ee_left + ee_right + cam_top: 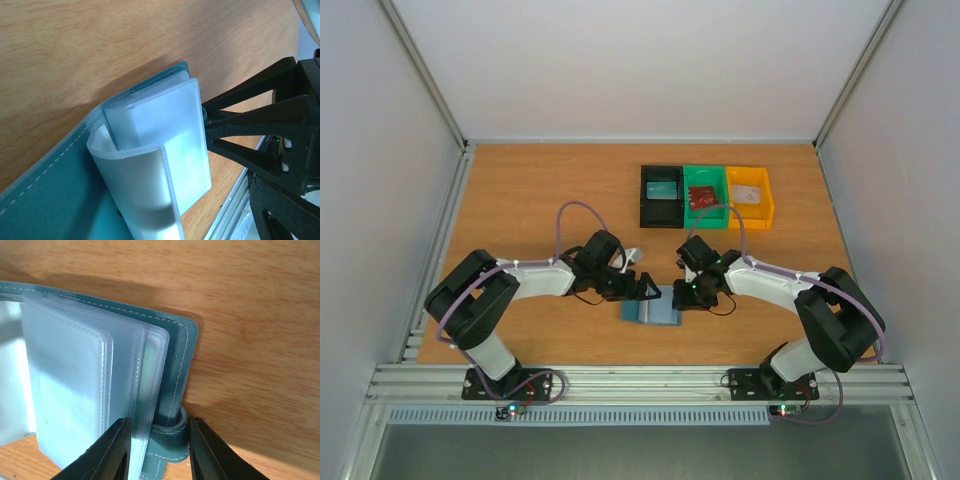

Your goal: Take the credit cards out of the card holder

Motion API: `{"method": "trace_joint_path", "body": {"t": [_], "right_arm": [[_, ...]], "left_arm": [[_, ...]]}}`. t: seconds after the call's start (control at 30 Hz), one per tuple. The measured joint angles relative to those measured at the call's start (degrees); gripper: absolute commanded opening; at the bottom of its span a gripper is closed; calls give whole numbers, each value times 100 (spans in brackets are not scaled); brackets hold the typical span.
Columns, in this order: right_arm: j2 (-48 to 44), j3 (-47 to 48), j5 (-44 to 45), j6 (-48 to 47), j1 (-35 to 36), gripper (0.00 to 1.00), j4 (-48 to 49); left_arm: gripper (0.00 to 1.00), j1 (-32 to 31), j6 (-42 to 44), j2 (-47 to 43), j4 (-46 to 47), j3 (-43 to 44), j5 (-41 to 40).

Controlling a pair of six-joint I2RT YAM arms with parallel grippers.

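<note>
The blue-grey card holder [653, 312] lies open on the table between both arms, near the front edge. Its frosted plastic sleeves [170, 130] stand fanned up off the teal cover [50, 190]. My right gripper [159, 422] is part open around the holder's right edge, with the cover [175, 340], its strap loop and a few sleeves between the fingers. My left gripper [647, 288] hangs open just left of the sleeves, holding nothing. Red credit cards [701, 195] lie in the green bin. Whether any card sits inside the sleeves [70, 370] I cannot tell.
Three small bins stand in a row at the back: black [661, 208], green [706, 212] and yellow [752, 212], the yellow one holding a pale card. The right arm's black fingers [260, 125] fill the right side of the left wrist view. The table's metal front rail [640, 378] is close.
</note>
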Motion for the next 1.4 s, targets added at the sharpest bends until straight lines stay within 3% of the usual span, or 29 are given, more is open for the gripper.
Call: {"method": "trace_joint_path", "body": {"t": [0.4,0.83,1.17,1.4], "right_arm": [[17,26,-503,85,17,49,398],[177,28,-822,197,20,53,763],[229,37,-1167,529,9,54,1043],[245,37,-1303,737,-28,54,1176]], "left_arm": [[97,0,-15,11,28,11,-42],[73,-11,-92,-24,118,-87,-131],[98,-9,-116,-328,317,-354,-98],[97,17,-125,-704,629,-595,-17]]}}
